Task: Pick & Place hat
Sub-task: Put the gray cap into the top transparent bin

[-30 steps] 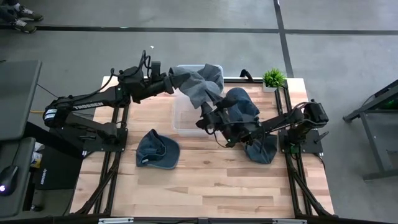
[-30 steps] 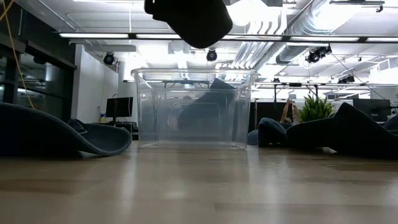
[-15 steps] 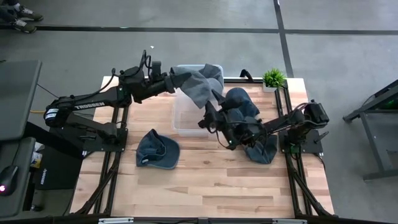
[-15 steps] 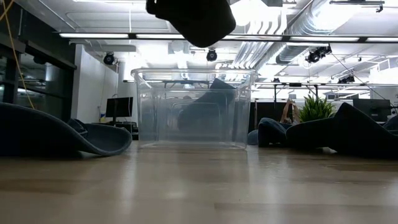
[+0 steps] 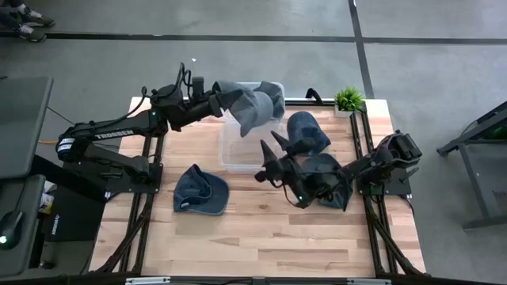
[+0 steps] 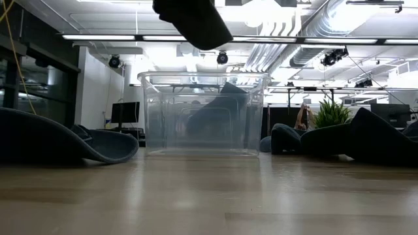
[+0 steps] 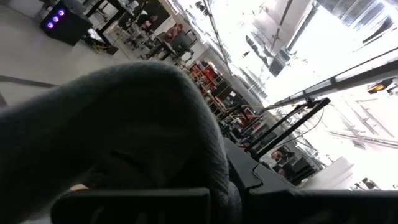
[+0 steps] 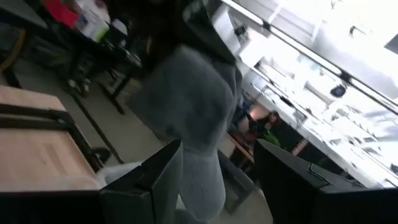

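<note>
The left hand (image 5: 215, 101), clamped tight on a soft grey-blue fabric cap (image 5: 252, 104), holds it in the air over the far edge of a clear rectangular plastic bin (image 5: 238, 146) near the back of the pale wooden bench (image 5: 261, 229). The cap droops in loose folds from the grip, its cloth filling the lower left of the left wrist view (image 7: 112, 130). The right hand (image 5: 269, 154), its two dark fingers spread apart and holding nothing, hangs just beside the bin's right wall, pointing towards the raised cap. Behind that hand, a second dark blue cap (image 5: 307, 131) lies on the bench to the right of the bin, and a third dark blue cap (image 5: 331, 186) sits partly under the right arm, near the bench's right rail. A fourth blue cap (image 5: 200, 191), brim flattened against the wood, rests alone in front of the bin on the left. A small green potted plant (image 5: 348, 100) stands at the far right corner. From bench height, the bin's see-through walls (image 6: 202, 114) show a dark shape behind them.
</note>
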Controlling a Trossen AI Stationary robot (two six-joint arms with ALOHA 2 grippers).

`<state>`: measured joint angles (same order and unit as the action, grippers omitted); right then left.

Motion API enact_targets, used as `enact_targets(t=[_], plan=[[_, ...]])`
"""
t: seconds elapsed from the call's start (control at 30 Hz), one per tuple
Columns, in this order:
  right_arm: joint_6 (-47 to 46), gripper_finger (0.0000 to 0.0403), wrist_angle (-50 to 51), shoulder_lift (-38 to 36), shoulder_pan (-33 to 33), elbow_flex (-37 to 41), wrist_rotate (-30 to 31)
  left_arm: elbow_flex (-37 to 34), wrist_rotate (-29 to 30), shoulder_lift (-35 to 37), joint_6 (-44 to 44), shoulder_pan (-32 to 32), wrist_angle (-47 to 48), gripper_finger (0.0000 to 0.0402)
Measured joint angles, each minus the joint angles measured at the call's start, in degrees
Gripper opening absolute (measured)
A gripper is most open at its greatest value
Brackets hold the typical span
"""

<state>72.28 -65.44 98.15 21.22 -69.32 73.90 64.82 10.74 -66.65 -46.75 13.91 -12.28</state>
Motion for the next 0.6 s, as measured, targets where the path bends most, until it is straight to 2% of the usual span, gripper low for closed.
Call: enact_targets(t=[0.07, 0.2, 0.4, 0.6], plan=[[0.1, 0.0193, 0.8, 0.0, 0.4, -0.7, -1.9, 0.0, 0.0, 0.0, 0.5, 0.0, -0.2, 0.0], [-2.1, 0.0208, 9.0, 0.0, -0.6, -4.7, -4.8, 0.0, -0.5, -1.3, 0.6, 0.0, -1.2, 0.0], [-11.9, 0.0258, 24.7, 0.0, -3.7, -12.7, -6.6, 0.0, -2.9, -3.5, 0.6, 0.0, -1.7, 0.0], [-21.2, 0.0305, 35.6, 0.0, -5.2, -16.2, -6.9, 0.0, -3.8, -3.7, 1.6, 0.0, -1.7, 0.0]])
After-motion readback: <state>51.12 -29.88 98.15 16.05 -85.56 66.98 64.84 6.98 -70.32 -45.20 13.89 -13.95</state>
